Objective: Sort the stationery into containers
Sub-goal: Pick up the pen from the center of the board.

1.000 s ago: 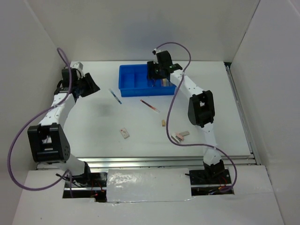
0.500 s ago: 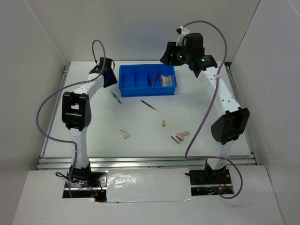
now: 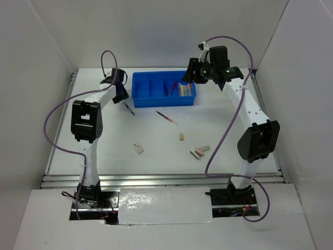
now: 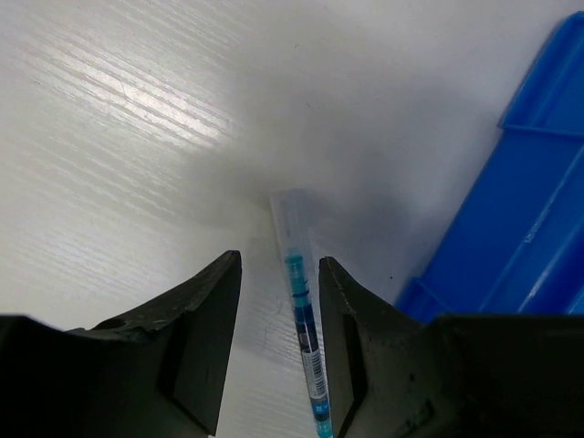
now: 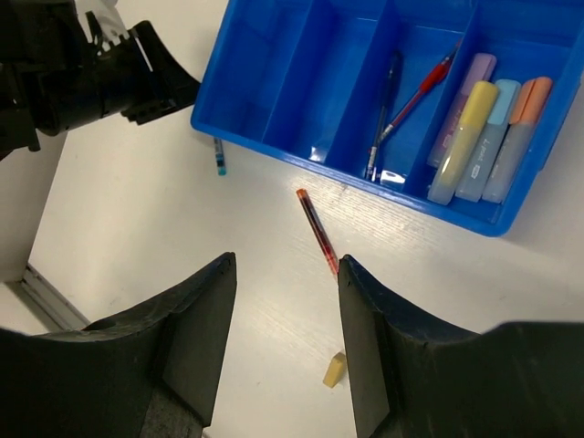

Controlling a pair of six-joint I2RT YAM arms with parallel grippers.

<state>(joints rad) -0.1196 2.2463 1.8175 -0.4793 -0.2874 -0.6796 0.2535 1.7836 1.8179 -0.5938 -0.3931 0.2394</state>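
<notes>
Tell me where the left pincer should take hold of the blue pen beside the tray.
Mid-barrel, from straight above. The blue pen lies flat on the table, so only its long sides are free. The left pincer straddles it, and the tray wall is close on one side.

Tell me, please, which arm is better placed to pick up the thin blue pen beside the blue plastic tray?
Left arm: its jaws straddle the thin blue pen; the right arm hovers by the blue plastic tray.
</notes>
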